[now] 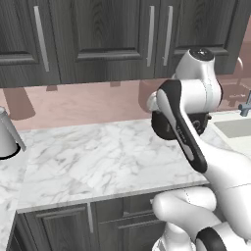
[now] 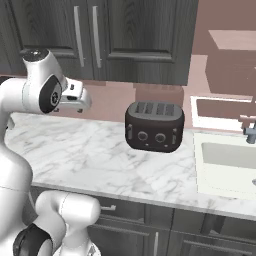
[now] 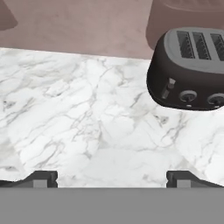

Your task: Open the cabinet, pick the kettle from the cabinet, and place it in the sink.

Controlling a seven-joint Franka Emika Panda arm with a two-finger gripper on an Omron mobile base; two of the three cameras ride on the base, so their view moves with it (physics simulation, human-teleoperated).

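Cabinet (image 1: 98,39) doors are apparently sitting closed; the gripper (image 3: 111,177) is hovering spread wide over the marble counter (image 3: 87,122) beside the toaster (image 3: 192,70).

Toaster (image 3: 192,72) cut by hand view's right edge and mostly behind the arm in left base view, sink (image 2: 227,165) and faucet (image 2: 250,131) clipped at right edge, cabinet (image 2: 125,35) tops cropped.

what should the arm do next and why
Probably raise the open gripper toward a cabinet handle. The doors are all shut, the fingers hold nothing, and the hand points down at the counter beside the toaster.
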